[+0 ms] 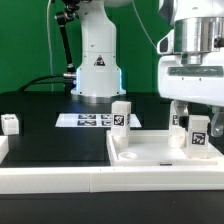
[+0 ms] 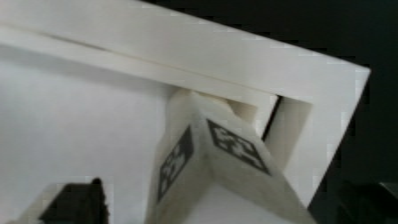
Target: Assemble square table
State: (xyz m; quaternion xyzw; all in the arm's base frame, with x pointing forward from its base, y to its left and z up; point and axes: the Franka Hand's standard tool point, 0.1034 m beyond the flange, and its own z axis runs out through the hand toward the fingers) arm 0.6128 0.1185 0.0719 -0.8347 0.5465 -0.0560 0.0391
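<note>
While the claw point(image 1: 197, 112) hangs wide open and empty, 1 leg point(image 1: 198, 134) stands upright in the tabletop point(image 1: 150, 152) corner.

A white tabletop point(image 2: 71, 110) fills most of the wrist view, its flat inner face meeting a raised rim point(image 2: 214, 62) that runs as a pale band across the picture and turns a corner. Beyond the rim the ground is black. A white leg point(image 2: 222, 150) stands in that corner, close against the rim; whether it touches cannot be told. Two of its faces show, each carrying a black-and-white tag, and the edge between them points toward the camera. One dark fingertip point(image 2: 75, 200) shows at the picture's edge, blurred, apart from the leg. The other finger is barely visible.
</note>
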